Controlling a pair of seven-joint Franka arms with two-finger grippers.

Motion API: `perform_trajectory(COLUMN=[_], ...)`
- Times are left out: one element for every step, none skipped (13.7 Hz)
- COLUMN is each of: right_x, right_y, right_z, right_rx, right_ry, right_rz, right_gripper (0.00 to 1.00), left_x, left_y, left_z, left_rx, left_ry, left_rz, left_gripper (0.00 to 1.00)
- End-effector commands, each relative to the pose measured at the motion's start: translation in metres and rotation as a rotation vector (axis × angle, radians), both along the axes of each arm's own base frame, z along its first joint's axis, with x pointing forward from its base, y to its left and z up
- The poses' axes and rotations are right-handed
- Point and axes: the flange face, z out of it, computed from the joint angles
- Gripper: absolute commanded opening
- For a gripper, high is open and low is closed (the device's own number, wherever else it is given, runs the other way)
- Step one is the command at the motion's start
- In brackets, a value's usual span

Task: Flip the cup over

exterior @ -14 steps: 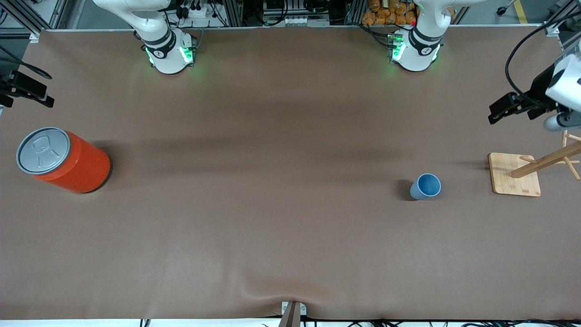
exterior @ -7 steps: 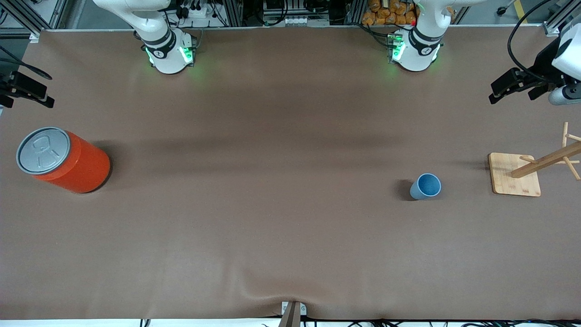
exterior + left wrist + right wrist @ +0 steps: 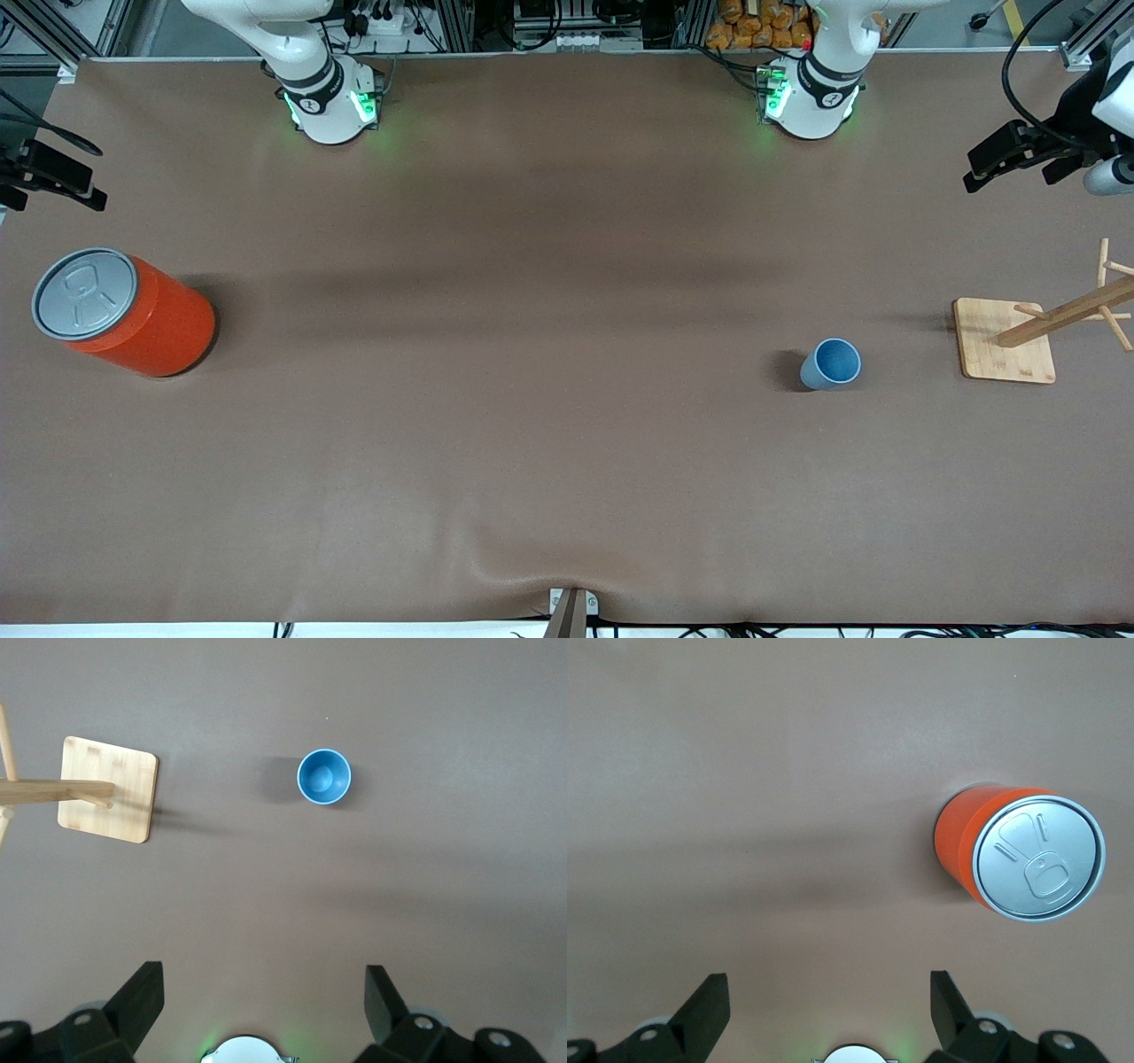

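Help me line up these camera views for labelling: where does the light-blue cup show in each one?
Front view: the cup stands upright, mouth up, on the table toward the left arm's end, beside the wooden rack's base.
Left wrist view: the cup is seen from above, its darker blue inside showing, apart from the open left gripper.
Right wrist view: not in it.
Shared landmark: the wooden rack's base.

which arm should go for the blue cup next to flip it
Probably the left. The cup stands mouth up toward its end of the table, and the open left gripper sees it below. The right gripper is over the orange can.
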Motion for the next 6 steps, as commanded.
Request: perform_trajectory(right_x=[0.0010, 0.0010, 0.0017, 0.0017, 0.0016, 0.0017], right_y=[0.0010, 0.0010, 0.0010, 0.0010, 0.0002, 0.0010], right_z=[0.0020, 0.0020, 0.0013, 0.0013, 0.0013, 0.0013], right_rx=[0.019, 0.019, 0.018, 0.018, 0.018, 0.018], right_ry=[-0.006, -0.006, -0.006, -0.006, -0.006, -0.006], right_rz=[0.003, 0.003, 0.003, 0.003, 0.002, 0.003], right_gripper=[1.00, 1.00, 1.00, 1.00, 1.00, 1.00], left_x=[0.0067, 0.0065, 0.0065, 0.0065, 0.0064, 0.0064], left_y=[0.0021, 0.0037, 0.0038, 0.0039, 0.0026, 0.0024], left_z=[0.0064, 0.0062, 0.0069, 0.0070, 0.0071, 0.0071], left_rx=[0.022, 0.022, 0.036, 0.063, 0.073, 0.071], left_ry=[0.017, 0.020, 0.018, 0.016, 0.016, 0.015], left_rz=[-0.010, -0.007, -0.009, -0.012, -0.016, -0.013], left_gripper=[1.00, 1.00, 1.00, 1.00, 1.00, 1.00])
